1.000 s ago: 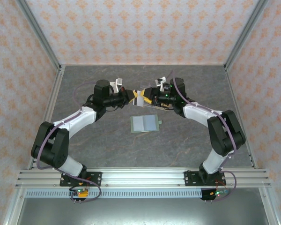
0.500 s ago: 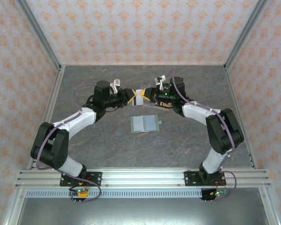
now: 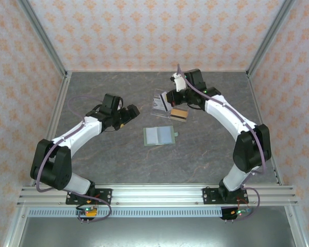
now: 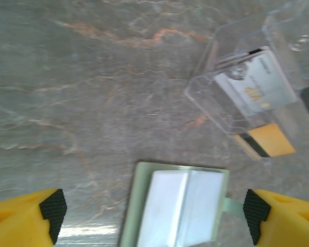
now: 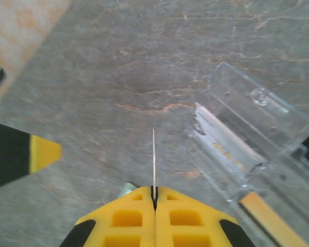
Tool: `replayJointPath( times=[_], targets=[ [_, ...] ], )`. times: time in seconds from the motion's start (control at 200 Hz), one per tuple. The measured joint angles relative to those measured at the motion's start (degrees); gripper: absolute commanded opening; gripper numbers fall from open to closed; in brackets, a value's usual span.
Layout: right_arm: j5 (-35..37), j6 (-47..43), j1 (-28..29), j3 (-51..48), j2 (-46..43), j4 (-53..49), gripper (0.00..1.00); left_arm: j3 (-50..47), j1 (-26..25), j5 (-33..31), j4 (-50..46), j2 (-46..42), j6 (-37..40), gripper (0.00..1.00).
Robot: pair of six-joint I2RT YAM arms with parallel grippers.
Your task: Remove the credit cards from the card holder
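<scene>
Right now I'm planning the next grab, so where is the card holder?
In the top view the card holder lies open and flat at the middle of the table, just on the near side of the clear acrylic stand.

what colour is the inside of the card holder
Pale blue-grey with a sage-green edge; the card holder shows best in the left wrist view.

Top cam looks down from above and behind, whole table [image 3: 92, 87] in frame. Both wrist cams sit close, angled down, and both catch the clear stand [image 5: 262, 110].
</scene>
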Motion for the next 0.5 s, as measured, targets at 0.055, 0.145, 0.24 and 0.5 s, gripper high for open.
replayJointPath(
  times=[0.055, 0.145, 0.24, 0.5],
  targets=[
    [1.33, -5.09, 0.00, 1.99, 1.22, -2.32, 0.00, 0.02, 0.00, -1.03, -1.44, -0.26, 1.05, 0.96],
    [2.19, -12.55, 0.00, 5.81, 3.82, -6.16, 0.00, 0.04, 0.00, -2.32, -3.10, -0.61, 2.69, 1.00],
    [2.91, -19.67, 0.00, 10.93, 7.67, -10.23, 0.00, 0.04, 0.00, -3.15, -4.35, -0.87, 3.96, 1.00],
    [4.07, -32.46, 0.00, 25.03, 18.91, -19.37, 0.00, 0.04, 0.00, -3.61, -5.84, -0.90, 4.72, 1.00]
  ],
)
